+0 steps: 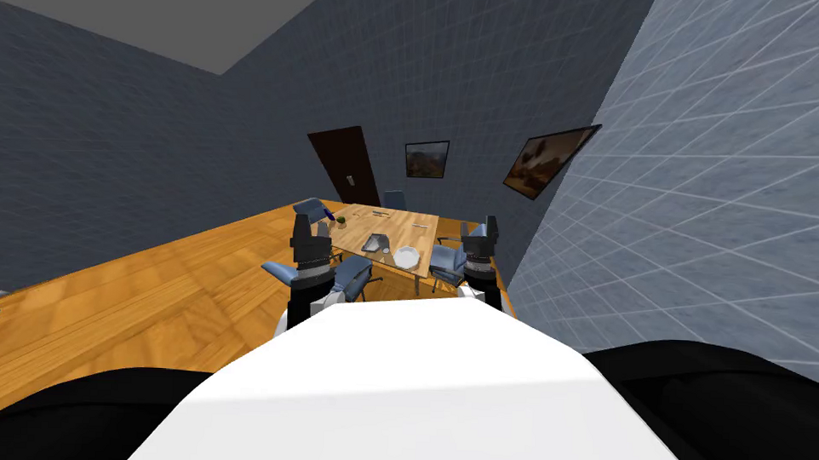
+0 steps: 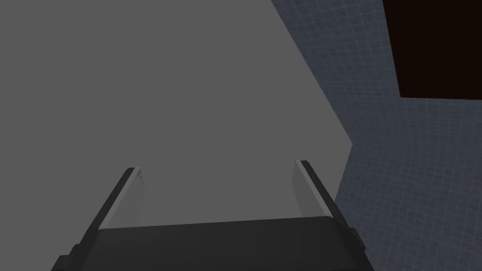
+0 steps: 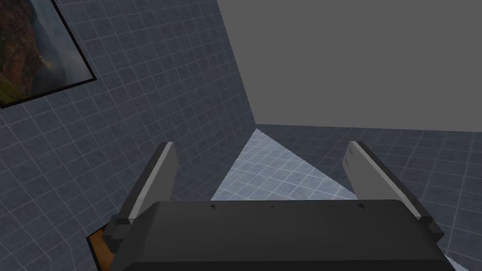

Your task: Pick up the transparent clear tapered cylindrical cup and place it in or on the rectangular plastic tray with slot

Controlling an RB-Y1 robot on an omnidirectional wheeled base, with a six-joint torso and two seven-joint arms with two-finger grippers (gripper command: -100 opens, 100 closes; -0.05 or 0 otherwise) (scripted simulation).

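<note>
both raised, fingers apart, empty: left gripper (image 2: 217,165), right gripper (image 3: 261,145). table (image 1: 404,222) is well ahead, between the arms. grey tray (image 1: 376,242) sits at its near end, slightly left-arm side. cup too small to pick out; base must close in first

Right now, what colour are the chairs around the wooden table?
Blue. The chairs around the table show best in the head view.
</note>
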